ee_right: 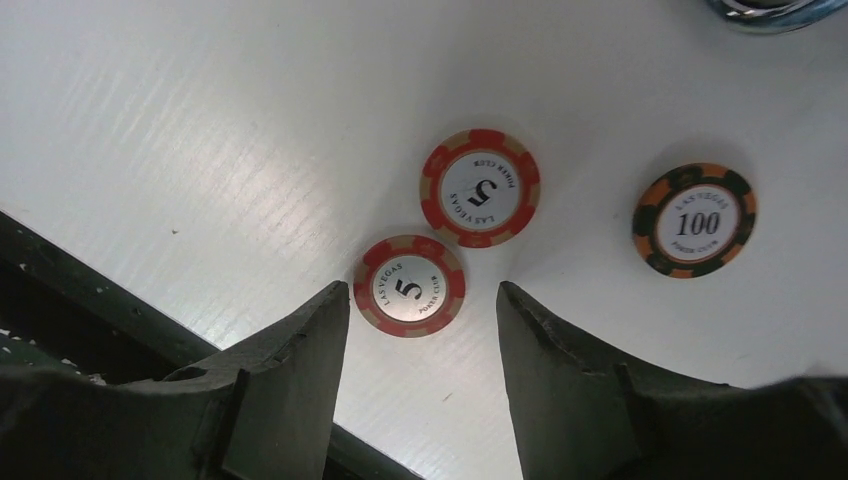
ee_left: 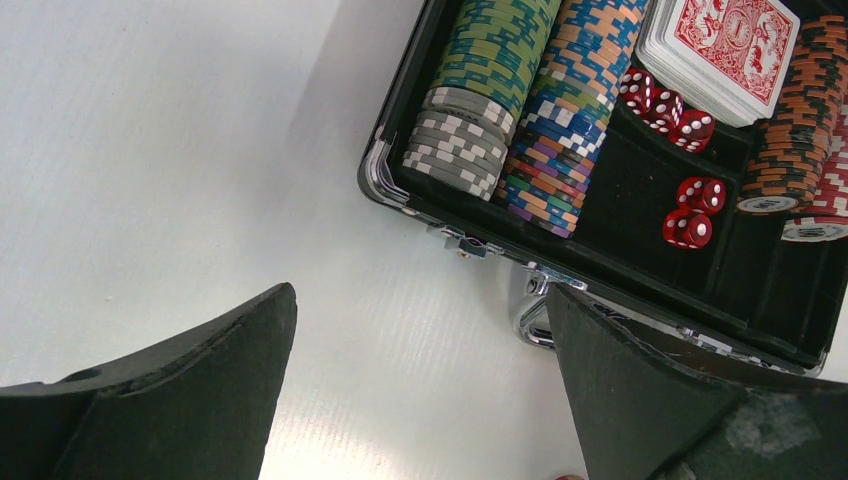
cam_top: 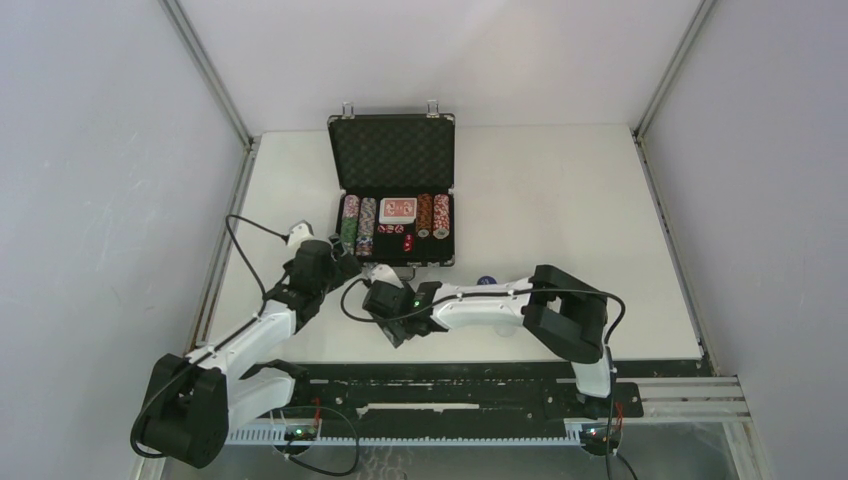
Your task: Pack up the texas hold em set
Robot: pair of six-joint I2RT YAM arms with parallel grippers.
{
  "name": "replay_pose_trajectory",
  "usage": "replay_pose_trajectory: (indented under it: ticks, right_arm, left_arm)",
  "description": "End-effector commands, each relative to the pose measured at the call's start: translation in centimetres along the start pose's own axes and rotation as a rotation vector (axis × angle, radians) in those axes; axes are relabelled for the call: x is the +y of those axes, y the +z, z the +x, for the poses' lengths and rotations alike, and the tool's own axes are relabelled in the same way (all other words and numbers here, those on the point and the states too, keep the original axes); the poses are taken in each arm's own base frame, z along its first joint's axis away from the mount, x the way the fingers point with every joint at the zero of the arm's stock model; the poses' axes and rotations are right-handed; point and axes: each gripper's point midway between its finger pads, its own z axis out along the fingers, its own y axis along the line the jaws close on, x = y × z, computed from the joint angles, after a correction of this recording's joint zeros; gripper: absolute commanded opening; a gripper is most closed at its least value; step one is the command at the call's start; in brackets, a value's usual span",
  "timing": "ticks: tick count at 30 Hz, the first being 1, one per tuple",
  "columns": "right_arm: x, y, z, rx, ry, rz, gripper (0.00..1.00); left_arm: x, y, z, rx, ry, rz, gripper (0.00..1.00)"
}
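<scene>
The black silver-edged case (cam_top: 392,262) lies open at the middle of the table, lid (cam_top: 391,150) upright. Rows of striped poker chips (ee_left: 490,60), a red card deck (ee_left: 725,50) and red dice (ee_left: 690,210) sit inside it. My left gripper (ee_left: 420,300) hovers open and empty over bare table, just before the case's front-left corner and metal handle (ee_left: 530,315). My right gripper (ee_right: 422,290) is open above loose chips lying flat: one red 5 chip (ee_right: 408,285) lies just ahead of its fingertips. Beyond it are a second red 5 chip (ee_right: 480,188) and an orange-black 100 chip (ee_right: 694,220).
The table's near edge (ee_right: 100,290) runs close behind the right gripper. A small blue round object (cam_top: 487,282) lies by the right forearm. White walls with metal posts (cam_top: 205,70) enclose the table on both sides.
</scene>
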Motion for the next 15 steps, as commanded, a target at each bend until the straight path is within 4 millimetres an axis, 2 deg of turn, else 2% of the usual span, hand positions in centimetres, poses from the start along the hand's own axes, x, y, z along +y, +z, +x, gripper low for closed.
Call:
replay_pose_trajectory:
  ticks: [1,5,15]
  right_arm:
    - [1.5,0.1,-1.3,-0.034,0.005,-0.036,0.64]
    - [1.6,0.2,-0.6,-0.017,-0.002,-0.026,0.63]
    - [2.1,-0.2,0.1,-0.01,-0.015,-0.009,0.52]
  left_arm:
    - [-1.9,-0.3,-2.7,-0.067,-0.026,0.048,0.99]
    - [-1.9,-0.3,-2.8,-0.07,-0.027,0.05,0.99]
    - [-2.0,-0.4,-2.8,-0.067,-0.029,0.053,0.99]
